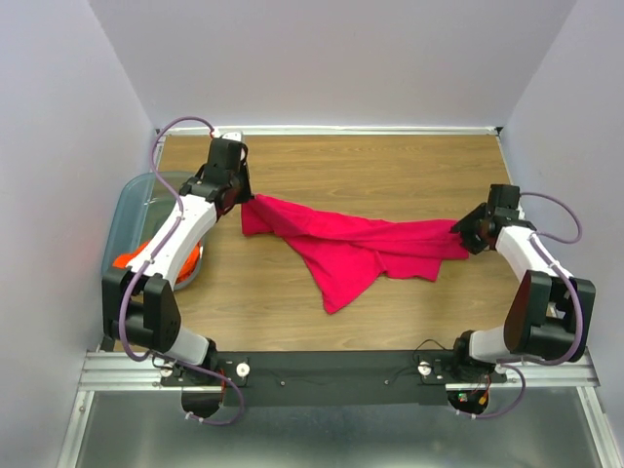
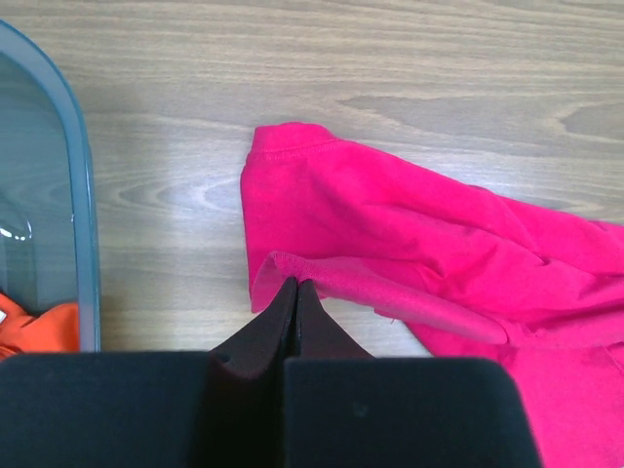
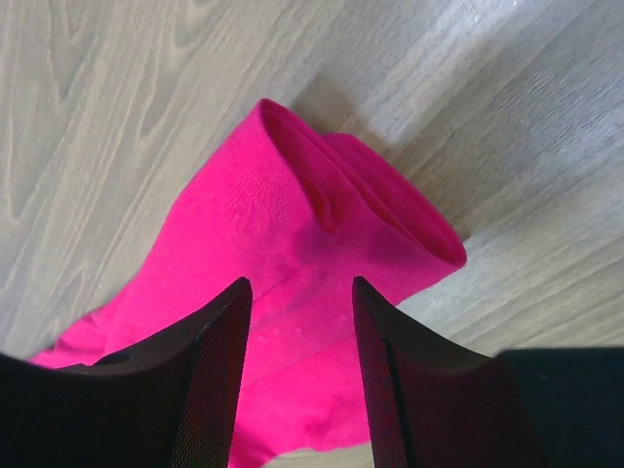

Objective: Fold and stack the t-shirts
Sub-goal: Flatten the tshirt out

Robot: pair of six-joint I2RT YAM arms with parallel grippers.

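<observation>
On the near left, the orange t-shirt [image 1: 127, 260] lies bunched up in the blue-grey bin [image 1: 122, 210]. The left arm hides part of it. It is not folded yet.

A bit farther in, the pink t-shirt [image 1: 351, 244] lies in the middle of the wooden table [image 1: 390, 166]. It is crumpled and stretched in a long strip from left to right. The right gripper [image 3: 299, 292] is at its right end. Its two fingers stand apart over a sleeve and hold nothing. Farther back, the left gripper [image 2: 295, 288] is squeezed closed, and it looks like it is pinching the hem at the shirt's left end, near the bin.

I think the step now is to spread the pink shirt flat before folding it. To do this well, the right gripper should come down on the sleeve edge and pinch it firmly. Then both arms should pull gently apart, so the wrinkles go away but the cloth does not slip out. The cloth should not catch on the bin.

I can see no words, labels or brand names anywhere.
</observation>
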